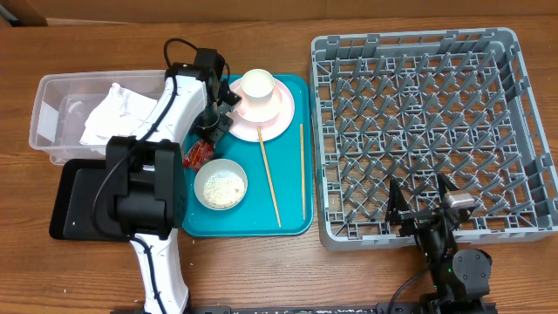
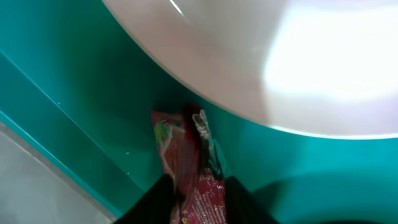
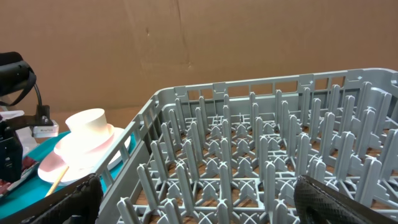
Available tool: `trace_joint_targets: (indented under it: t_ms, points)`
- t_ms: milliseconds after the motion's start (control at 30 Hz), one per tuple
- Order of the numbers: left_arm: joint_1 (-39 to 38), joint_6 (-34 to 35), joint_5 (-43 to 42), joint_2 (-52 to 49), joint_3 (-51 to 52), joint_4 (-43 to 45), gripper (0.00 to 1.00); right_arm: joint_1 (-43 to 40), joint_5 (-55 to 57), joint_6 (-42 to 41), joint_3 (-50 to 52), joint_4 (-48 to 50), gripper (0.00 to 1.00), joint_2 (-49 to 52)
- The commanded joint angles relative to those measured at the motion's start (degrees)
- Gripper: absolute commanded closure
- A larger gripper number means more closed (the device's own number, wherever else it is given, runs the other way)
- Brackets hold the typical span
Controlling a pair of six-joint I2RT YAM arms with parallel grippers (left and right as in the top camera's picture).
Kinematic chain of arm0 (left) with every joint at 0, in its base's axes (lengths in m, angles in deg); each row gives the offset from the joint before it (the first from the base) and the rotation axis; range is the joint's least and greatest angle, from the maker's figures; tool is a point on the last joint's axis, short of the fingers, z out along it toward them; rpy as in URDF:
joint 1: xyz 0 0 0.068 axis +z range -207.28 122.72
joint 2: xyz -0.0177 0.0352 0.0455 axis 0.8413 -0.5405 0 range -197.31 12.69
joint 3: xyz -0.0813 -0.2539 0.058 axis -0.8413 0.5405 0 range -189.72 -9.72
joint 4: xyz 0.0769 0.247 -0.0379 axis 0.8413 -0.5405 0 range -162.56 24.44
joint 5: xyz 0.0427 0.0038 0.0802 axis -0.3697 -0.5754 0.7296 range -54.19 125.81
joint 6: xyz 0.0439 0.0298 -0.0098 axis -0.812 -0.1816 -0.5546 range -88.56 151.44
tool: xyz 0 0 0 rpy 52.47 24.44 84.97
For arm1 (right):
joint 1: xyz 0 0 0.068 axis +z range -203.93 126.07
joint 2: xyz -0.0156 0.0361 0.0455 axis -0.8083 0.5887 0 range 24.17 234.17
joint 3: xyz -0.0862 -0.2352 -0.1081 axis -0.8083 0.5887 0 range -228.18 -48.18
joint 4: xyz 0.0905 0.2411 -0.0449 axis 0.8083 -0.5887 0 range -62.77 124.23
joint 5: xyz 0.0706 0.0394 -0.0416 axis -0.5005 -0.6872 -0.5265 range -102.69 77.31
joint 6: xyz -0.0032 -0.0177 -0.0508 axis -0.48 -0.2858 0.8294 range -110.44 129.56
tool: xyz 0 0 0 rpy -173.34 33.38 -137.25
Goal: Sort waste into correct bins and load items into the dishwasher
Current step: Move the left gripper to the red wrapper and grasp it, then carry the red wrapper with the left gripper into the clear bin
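Observation:
My left gripper is over the teal tray beside the pale pink plate. In the left wrist view its fingers are closing on the red snack wrapper, which also shows in the overhead view. A cream cup stands in a pink bowl on the plate. The white bowl holds rice grains. Two chopsticks lie on the tray. The napkin is in the clear tub. My right gripper is open and empty above the front edge of the grey dish rack.
The teal tray lies between the bins and the rack. The black tray sits in front of the clear tub, partly under my left arm. A cardboard wall stands behind the table.

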Motion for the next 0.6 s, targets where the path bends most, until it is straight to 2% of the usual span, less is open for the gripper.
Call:
trace_joint_targets:
  t_ms: [0, 33, 67, 300, 567]
  points:
    - [0.0, 2.3, -0.4, -0.6, 0.6, 0.0, 0.82, -0.1, -0.1, 0.2, 0.6, 0.4, 0.0, -0.6]
    - [0.0, 2.3, -0.4, -0.6, 0.6, -0.1, 0.92, -0.1, -0.1, 0.2, 0.6, 0.4, 0.0, -0.6]
    - [0.0, 2.3, -0.4, -0.6, 0.6, -0.3, 0.96, -0.1, -0.1, 0.2, 0.6, 0.4, 0.0, -0.6]
    - [0.2, 4.3, -1.5, -0.4, -1.6, -2.1, 0.96, -0.1, -0.1, 0.2, 0.6, 0.4, 0.0, -0.6]
    - [0.3, 8.4, -1.6, 3.4, -14.3, -10.6, 0.96, -0.1, -0.1, 0.2, 0.6, 0.4, 0.0, -0.6]
